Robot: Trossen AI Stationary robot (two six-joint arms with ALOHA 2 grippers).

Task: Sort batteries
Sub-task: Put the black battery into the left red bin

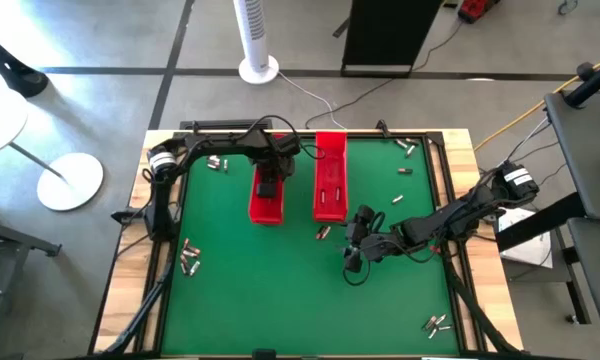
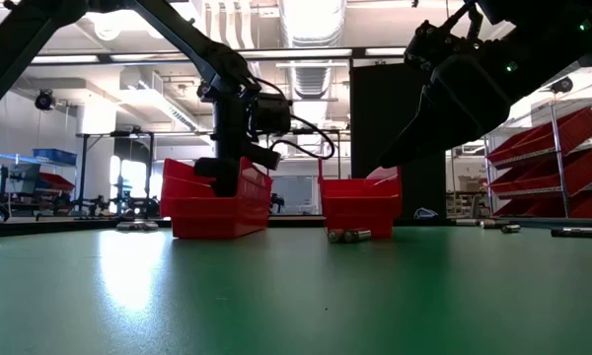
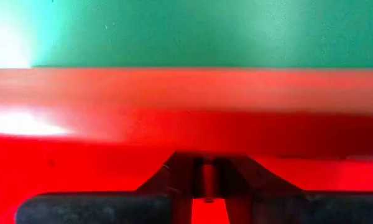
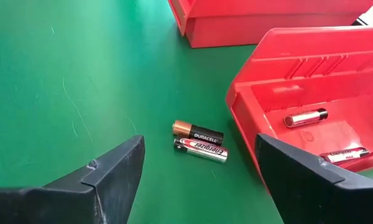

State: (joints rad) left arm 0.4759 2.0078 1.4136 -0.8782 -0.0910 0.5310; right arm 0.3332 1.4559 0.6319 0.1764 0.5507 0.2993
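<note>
The green counter (image 1: 280,300) carries two long red trays side by side near its far edge: the left tray (image 1: 267,190) and the right tray (image 1: 330,175). The left gripper (image 1: 268,186) hangs low inside the left tray, its fingers drawn together on a small battery (image 3: 206,180) that stands between them just above the tray floor; this looks like the drop-off step, and that arm next needs only to part its fingers and lift clear. The right gripper (image 4: 199,171) hovers with fingers well apart just in front of the right tray's near end, lined up over two batteries (image 4: 199,142) lying touching side by side on the counter, beside the tray's corner. Its next move calls for lowering over just one of the pair without nudging the other or the tray wall. Two batteries (image 4: 323,135) already lie in the right tray. More loose batteries (image 1: 190,258) are scattered near the counter's left edge, far-right corner and near-right corner.
</note>
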